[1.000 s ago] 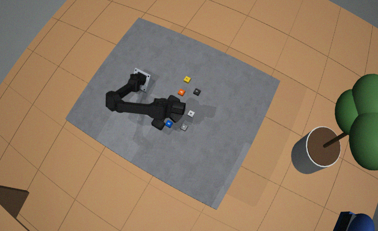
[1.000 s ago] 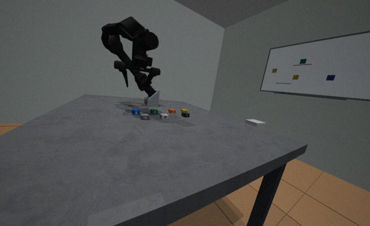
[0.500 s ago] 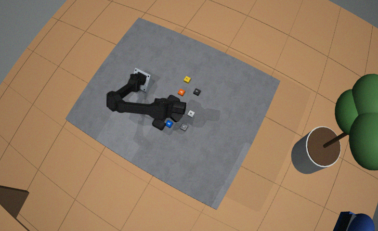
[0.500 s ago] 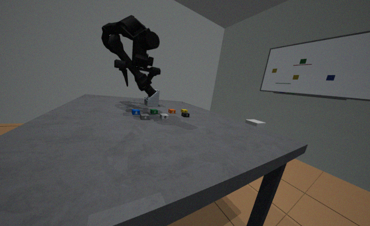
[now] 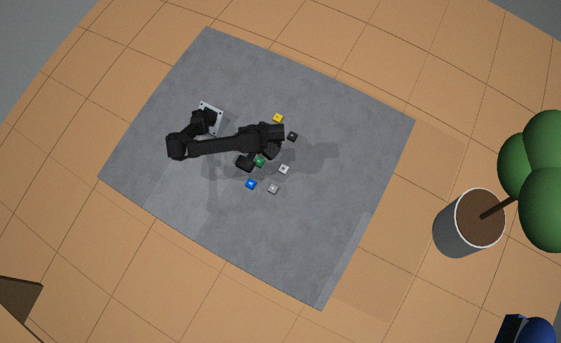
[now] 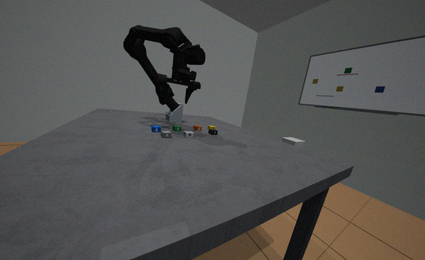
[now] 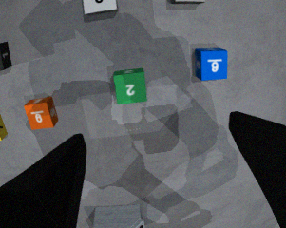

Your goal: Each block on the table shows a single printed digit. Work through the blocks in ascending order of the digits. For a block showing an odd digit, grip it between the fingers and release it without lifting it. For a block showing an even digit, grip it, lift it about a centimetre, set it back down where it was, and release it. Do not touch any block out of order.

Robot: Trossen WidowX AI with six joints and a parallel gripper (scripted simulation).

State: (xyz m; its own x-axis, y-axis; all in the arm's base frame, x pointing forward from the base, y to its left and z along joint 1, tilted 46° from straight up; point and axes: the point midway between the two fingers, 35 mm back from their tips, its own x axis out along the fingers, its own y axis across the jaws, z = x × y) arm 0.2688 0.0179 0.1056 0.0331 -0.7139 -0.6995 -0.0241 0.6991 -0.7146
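My gripper (image 5: 258,156) (image 7: 160,131) is open and empty, high above the table and pointing down. In the wrist view the green 2 block (image 5: 259,161) (image 6: 176,128) (image 7: 130,87) lies ahead of and between the fingertips. The white 0 block (image 5: 283,168) (image 6: 188,134) (image 7: 100,6) and grey 4 block (image 5: 272,189) (image 6: 166,134) are cut by its top edge. The blue block (image 5: 251,184) (image 6: 156,128) (image 7: 211,65) has an underlined digit, hard to read. The orange block (image 6: 197,128) (image 7: 41,113) looks like an underlined 6; the arm hides it in the top view. In the wrist view black 1 (image 5: 291,136) (image 6: 213,131) stands beyond it and yellow 7 (image 5: 277,117) (image 6: 211,127) to its left.
The grey table (image 5: 181,68) (image 6: 111,180) carries the arm's pale base plate (image 5: 219,123) (image 6: 176,115). A potted plant (image 5: 479,221) stands off the table. A white flat box (image 6: 293,140) lies beyond the table's right edge in the exterior view. The arm's shadows fall across the blocks.
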